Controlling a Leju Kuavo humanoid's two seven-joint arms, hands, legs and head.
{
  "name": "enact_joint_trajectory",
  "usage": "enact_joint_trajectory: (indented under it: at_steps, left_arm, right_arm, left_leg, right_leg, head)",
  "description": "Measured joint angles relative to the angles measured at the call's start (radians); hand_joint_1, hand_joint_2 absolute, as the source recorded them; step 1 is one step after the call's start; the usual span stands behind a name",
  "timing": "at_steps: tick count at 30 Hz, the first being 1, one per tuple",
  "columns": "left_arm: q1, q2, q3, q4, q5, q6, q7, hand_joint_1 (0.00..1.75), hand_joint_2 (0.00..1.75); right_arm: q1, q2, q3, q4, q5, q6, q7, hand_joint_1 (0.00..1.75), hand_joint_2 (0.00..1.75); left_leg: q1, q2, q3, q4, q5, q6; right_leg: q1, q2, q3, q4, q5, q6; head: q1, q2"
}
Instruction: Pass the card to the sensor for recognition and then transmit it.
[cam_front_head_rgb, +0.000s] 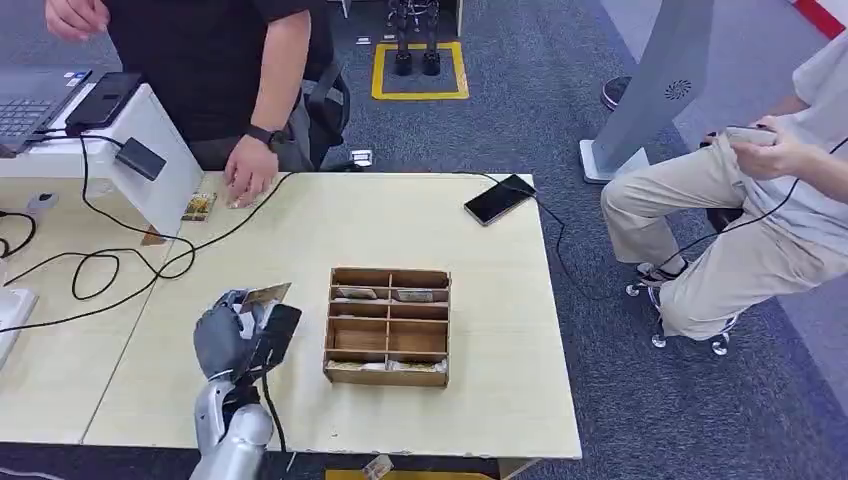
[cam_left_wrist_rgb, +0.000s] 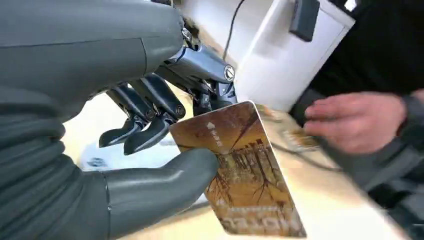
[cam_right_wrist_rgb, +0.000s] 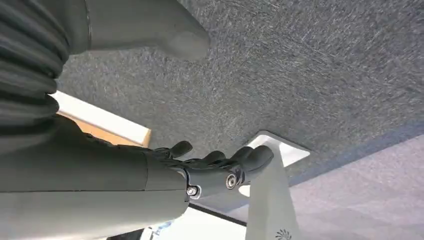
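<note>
Already pinched between thumb and fingers of left hand (cam_front_head_rgb: 232, 335): brown printed plastic card (cam_left_wrist_rgb: 245, 165), lifted above pale wooden table (cam_front_head_rgb: 300, 230). Yet to reach small black sensor (cam_front_head_rgb: 140, 158) on white stand; handover pending. Right hand (cam_right_wrist_rgb: 220, 167) empty, loosely spread.

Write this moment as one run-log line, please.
left hand: holds brown card | right hand: empty, over carpet | person's hand: on table

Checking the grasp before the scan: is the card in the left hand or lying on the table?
In hand: the left hand pinches the card between thumb and fingers, above the table.
</note>
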Motion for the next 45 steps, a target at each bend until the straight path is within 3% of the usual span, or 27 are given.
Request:
enact_joint_trajectory:
  at_steps: [4,9,23,24,25,33,45]
  left_arm:
    - [-0.033,-0.006,-0.005,-0.061,0.095,-0.040,0.011,1.75,1.75]
    - [-0.081,-0.004,-0.013,-0.069,0.222,-0.052,-0.008,1.75,1.75]
    - [-0.179,0.012,-0.046,-0.053,0.342,-0.088,0.015,1.75,1.75]
    - [-0.195,0.015,-0.049,-0.040,0.355,-0.092,0.022,1.43,1.75]
    - [-0.209,0.017,-0.052,-0.030,0.363,-0.093,0.025,0.00,1.75]
    - [-0.296,0.019,-0.074,0.021,0.420,-0.062,0.002,0.00,1.75]
    - [-0.302,0.022,-0.095,0.024,0.465,-0.049,-0.026,0.00,1.75]
  right_arm:
    - [0.000,0.000,0.000,-0.003,0.010,0.000,-0.005,0.00,1.75]
    - [-0.001,0.000,0.000,-0.003,0.014,0.000,-0.012,0.00,1.75]
    - [-0.005,0.000,0.000,0.003,0.016,0.000,-0.045,0.00,1.75]
    - [-0.006,0.000,0.000,0.005,0.017,0.000,-0.048,0.00,1.75]
    - [-0.008,0.000,0.000,0.006,0.018,0.000,-0.051,0.00,1.75]
    - [-0.015,0.002,0.000,0.018,0.015,0.000,-0.057,0.00,1.75]
    - [-0.017,0.002,0.000,0.026,-0.007,0.000,-0.056,0.00,1.75]
  left_leg:
    - [0.000,0.000,0.000,0.000,0.000,0.000]
    - [0.000,0.000,0.000,0.000,0.000,0.000]
    - [0.000,0.000,-0.001,0.000,0.000,0.000]
    - [0.000,0.000,-0.001,0.000,0.000,0.000]
    - [0.000,0.000,-0.001,0.000,0.000,0.000]
    - [0.000,0.001,-0.001,0.000,0.000,0.000]
    - [0.000,0.001,-0.001,0.000,0.000,0.000]
  right_leg:
    - [0.000,0.000,0.000,0.000,0.000,0.000]
    - [0.000,0.000,0.000,0.000,0.000,0.000]
    - [0.000,0.000,-0.001,0.000,0.000,0.000]
    - [0.000,0.000,-0.001,0.000,0.000,0.000]
    - [0.000,0.000,-0.001,0.000,0.000,0.000]
    - [0.000,0.001,-0.001,0.000,0.000,0.000]
    - [0.000,0.001,-0.002,0.000,0.000,0.000]
  head:
    - [0.000,0.000]
    - [0.000,0.000]
    - [0.000,0.000]
    - [0.000,0.000]
    - [0.000,0.000]
    - [0.000,0.000]
    - [0.000,0.000]
